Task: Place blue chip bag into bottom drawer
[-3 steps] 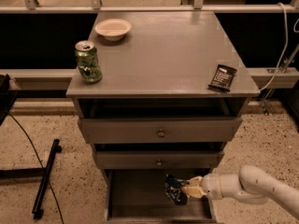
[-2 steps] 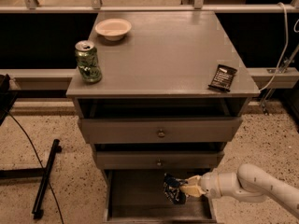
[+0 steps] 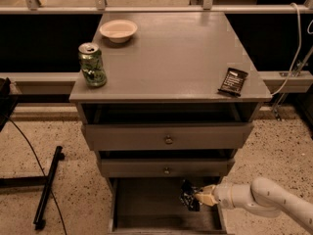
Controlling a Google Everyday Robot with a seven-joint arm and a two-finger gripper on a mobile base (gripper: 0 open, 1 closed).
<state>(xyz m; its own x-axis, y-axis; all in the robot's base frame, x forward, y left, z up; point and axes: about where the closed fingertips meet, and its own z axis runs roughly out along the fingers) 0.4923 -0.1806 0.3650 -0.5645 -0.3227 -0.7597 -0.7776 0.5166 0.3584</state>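
Your gripper [image 3: 201,198] sat low on the right, over the open bottom drawer [image 3: 142,202] under the bench [image 3: 171,58]. Its fingers were pinching the blue chip bag [image 3: 187,197] by its right edge, near the drawer's right wall. You would probably have done best to lower the bag to the floor before releasing. No writing was readable on the bag, the green can [image 3: 92,65] or the black packet [image 3: 233,81].

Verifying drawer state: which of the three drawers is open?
The bottom drawer, pulled out with its floor showing; the two knobbed drawers above show only fronts. The tool holds the blue chip bag over its right side.
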